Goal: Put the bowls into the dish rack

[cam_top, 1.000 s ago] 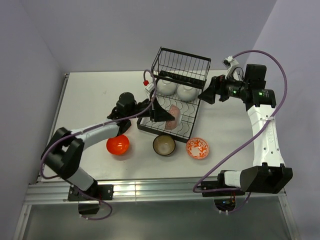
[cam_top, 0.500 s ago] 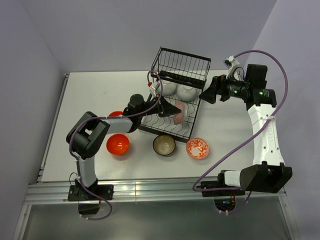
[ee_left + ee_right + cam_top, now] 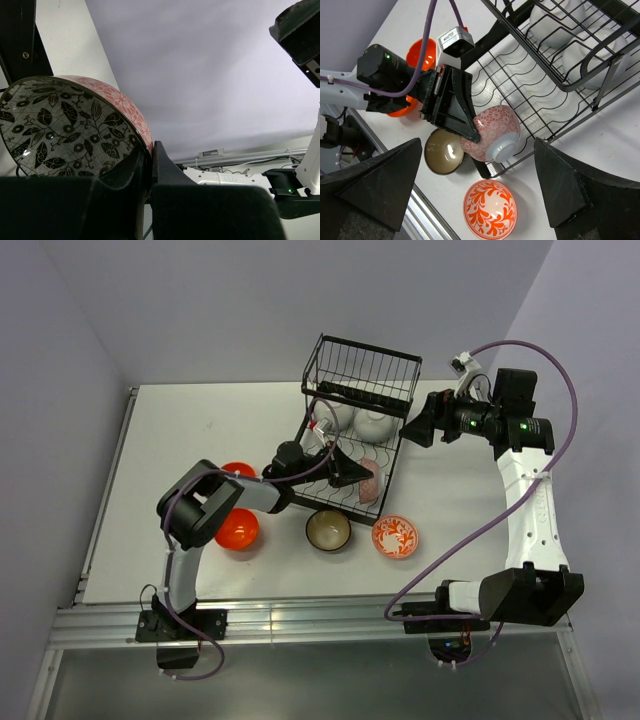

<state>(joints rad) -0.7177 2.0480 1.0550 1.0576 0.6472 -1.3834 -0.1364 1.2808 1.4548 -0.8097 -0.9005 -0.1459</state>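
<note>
I'm holding the patterned bowl clamped in my left gripper near the front edge of the dish rack, next I'd seat it and let go.

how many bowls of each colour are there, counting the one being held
white bowls: 2
orange-red bowls: 2
brown bowl: 1
orange-and-white patterned bowl: 1
pink-patterned bowl, held by the left gripper: 1
total: 7
</note>
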